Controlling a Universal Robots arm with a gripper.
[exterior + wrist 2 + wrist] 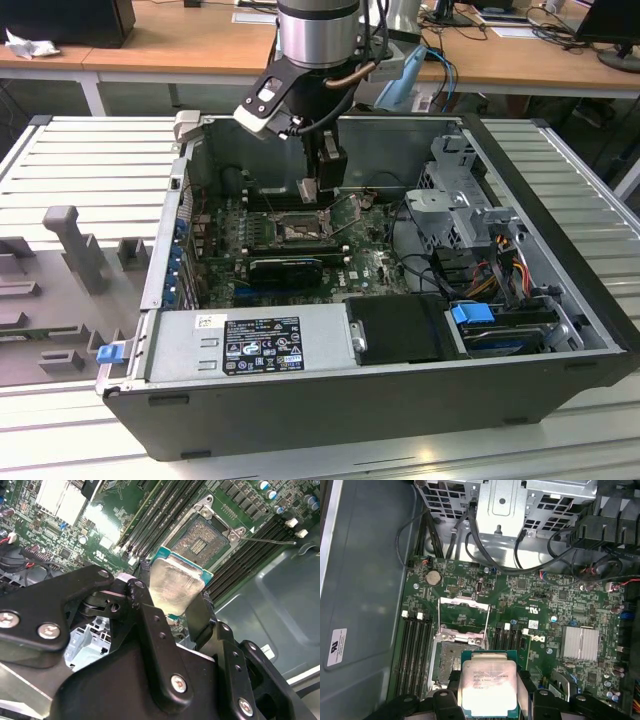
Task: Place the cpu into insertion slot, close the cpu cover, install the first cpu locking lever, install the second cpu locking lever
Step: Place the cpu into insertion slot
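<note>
Gripper: I am watching the black two-finger gripper (175, 597) clamping the small flat square cpu (176, 582), tan-grey metal face, by two opposite edges.
Cpu: it is hanging above the green motherboard (540, 605), close over the square black-framed insertion slot (447, 662), not seated.
Cover: the thin silvery cpu cover (464, 605) is standing open, leaving the grey pins showing.
Arm: it is reaching down into the open black computer case (380, 400).

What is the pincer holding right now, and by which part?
The pincer holds the small flat square cpu with a tan-grey metallic face, clamped by two opposite edges between its black fingers.
</note>
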